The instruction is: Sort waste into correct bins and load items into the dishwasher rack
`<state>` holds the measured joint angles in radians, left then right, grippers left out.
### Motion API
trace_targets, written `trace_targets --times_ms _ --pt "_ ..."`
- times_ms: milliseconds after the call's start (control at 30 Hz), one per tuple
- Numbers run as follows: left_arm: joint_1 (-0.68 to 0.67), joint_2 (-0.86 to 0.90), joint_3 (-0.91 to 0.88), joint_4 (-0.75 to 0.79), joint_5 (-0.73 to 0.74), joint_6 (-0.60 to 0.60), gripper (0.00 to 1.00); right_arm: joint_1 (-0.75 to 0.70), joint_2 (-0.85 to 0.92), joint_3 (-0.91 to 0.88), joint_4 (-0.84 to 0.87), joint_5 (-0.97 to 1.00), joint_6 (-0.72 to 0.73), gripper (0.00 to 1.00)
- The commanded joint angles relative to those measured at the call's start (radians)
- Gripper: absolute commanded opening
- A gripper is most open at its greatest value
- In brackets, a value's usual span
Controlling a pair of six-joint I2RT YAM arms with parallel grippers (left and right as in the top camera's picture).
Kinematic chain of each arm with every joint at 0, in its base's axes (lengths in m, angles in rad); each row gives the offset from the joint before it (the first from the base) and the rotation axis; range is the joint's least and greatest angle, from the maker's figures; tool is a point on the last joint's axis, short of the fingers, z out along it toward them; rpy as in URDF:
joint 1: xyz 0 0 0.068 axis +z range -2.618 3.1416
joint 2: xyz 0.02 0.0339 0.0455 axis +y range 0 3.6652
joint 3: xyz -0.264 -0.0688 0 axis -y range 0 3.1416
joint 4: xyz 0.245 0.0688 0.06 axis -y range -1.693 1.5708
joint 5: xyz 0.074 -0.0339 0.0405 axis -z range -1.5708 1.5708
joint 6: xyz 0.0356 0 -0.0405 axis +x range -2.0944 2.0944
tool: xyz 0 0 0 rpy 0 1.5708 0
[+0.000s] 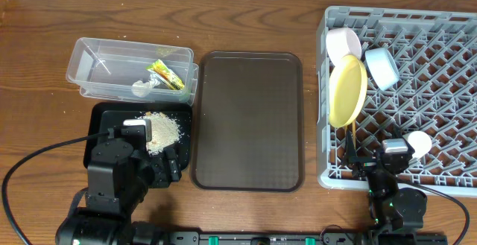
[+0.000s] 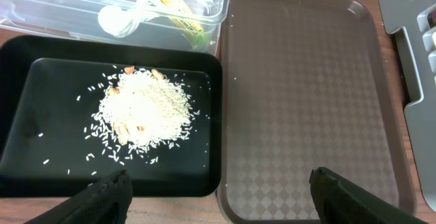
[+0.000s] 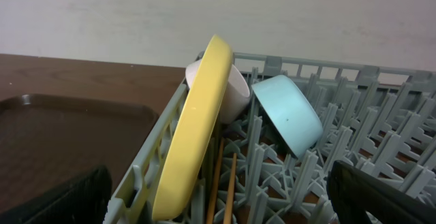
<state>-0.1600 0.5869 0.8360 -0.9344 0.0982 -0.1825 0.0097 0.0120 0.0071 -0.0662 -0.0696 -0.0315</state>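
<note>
From my station the only print is on the yellow-green snack wrapper (image 1: 165,74), and it is too small for me to read. The wrapper lies in the clear plastic tub (image 1: 83,53) at the far left of the counter (image 1: 246,14), with the crumpled white tissue (image 1: 143,88) just beside it.

The shallow black tray (image 1: 104,121) sits against the tub's near side. It holds a loose heap of whitish rice scraps (image 1: 161,131), with stray grains scattered around the heap. The left tool (image 2: 219,181) hovers over the near edge of that tray. Its dark fingers (image 2: 102,198) are spread wide and grip nothing.

A brown serving tray (image 1: 248,122) with a fine textured surface and rounded corners lies between the black tray and the grey lattice rack (image 1: 402,13).

In the rack, the round yellow plate (image 3: 194,135) stands on edge against the left wall. The pinkish-white bowl (image 3: 235,91) is tipped behind it, and the smooth light blue bowl (image 3: 289,118) leans to its right. Two thin wooden chopsticks (image 3: 232,183) slant down into the grid just beside the plate. The small pale cup (image 1: 419,142) rests near the rack's front edge.

The right tool (image 3: 219,173) is at that front edge, looking into the rack. Its fingers are wide apart and hold nothing.
</note>
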Motion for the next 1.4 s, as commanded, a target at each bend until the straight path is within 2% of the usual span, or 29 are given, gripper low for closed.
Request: trace_targets --times_ms 0,300,467,733,933,1133,1267,1367 --pt "-0.001 -0.002 -0.008 0.001 -0.012 0.006 0.86 0.011 -0.006 -0.002 -0.005 0.01 -0.01 0.99" --pt "0.027 -0.032 -0.022 -0.026 -0.025 0.007 0.86 0.011 -0.006 -0.002 -0.005 0.01 -0.011 0.99" --pt "0.109 -0.141 -0.13 0.08 0.006 0.056 0.86 0.011 -0.006 -0.002 -0.005 0.01 -0.01 0.99" --pt "0.144 -0.37 -0.429 0.384 0.022 0.078 0.86 0.011 -0.006 -0.002 -0.005 0.01 -0.011 0.99" --pt "0.144 -0.52 -0.66 0.684 0.021 0.078 0.86 0.011 -0.006 -0.002 -0.005 0.01 -0.01 0.99" --pt "0.144 -0.586 -0.832 0.99 -0.021 0.084 0.86 0.011 -0.005 -0.002 -0.005 0.01 -0.01 0.99" --pt "0.144 -0.586 -0.832 0.973 -0.067 0.143 0.86 0.01 -0.002 -0.002 -0.005 0.011 -0.011 0.99" --pt "0.144 -0.586 -0.832 0.861 -0.069 0.143 0.86 0.01 -0.001 -0.002 -0.005 0.011 -0.011 0.99"
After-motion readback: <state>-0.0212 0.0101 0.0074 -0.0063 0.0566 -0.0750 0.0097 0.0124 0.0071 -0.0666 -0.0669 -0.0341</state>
